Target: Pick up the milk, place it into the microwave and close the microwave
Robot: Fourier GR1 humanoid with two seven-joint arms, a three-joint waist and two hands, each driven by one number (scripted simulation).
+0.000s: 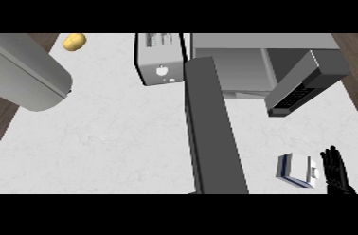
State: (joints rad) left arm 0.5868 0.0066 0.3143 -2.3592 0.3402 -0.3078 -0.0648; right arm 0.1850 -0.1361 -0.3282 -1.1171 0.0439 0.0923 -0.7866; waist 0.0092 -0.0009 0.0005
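The milk (296, 170), a small white carton with blue edges, lies on the white counter (105, 144) at the lower right. Just right of it is my right hand (337, 172), fingers straight and pointing up, close beside the carton without curling round it. The grey microwave (237, 63) stands at the back right with its cavity open. Its long dark door (213, 130) swings out toward me across the counter's middle. The dark control panel (304, 85) juts out at the microwave's right. A tall grey rounded object stands at the upper left.
A white toaster (159, 58) stands just left of the microwave at the back. A yellow rounded item (75, 41) lies at the back left. The counter's dark edges show at the far left and upper right.
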